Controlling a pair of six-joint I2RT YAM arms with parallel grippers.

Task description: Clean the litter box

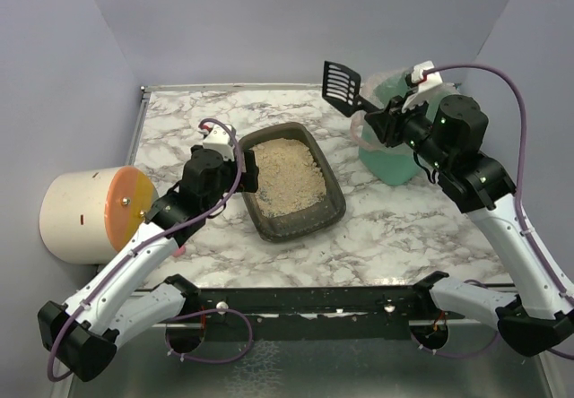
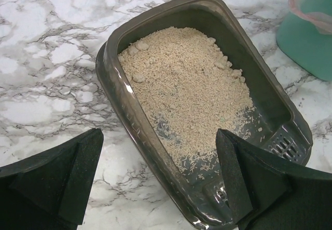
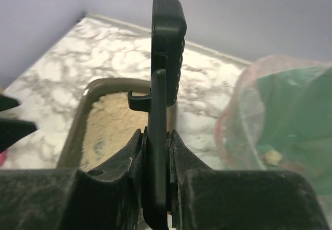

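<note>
A dark grey-brown litter box (image 1: 287,225) of beige litter sits tilted at the centre of a marble table (image 1: 404,237). The left arm reaches forward from the box's near-left side, elbow bent. The left gripper (image 1: 245,170) hangs at the box's left rim with its jaws spread wide, one finger over the table and one over the litter. To the box's right, the right arm is folded back and raised. The right gripper (image 3: 155,143) is clamped on the handle of a black slotted scoop (image 1: 341,84), held upright beside a green bin (image 1: 387,160).
</note>
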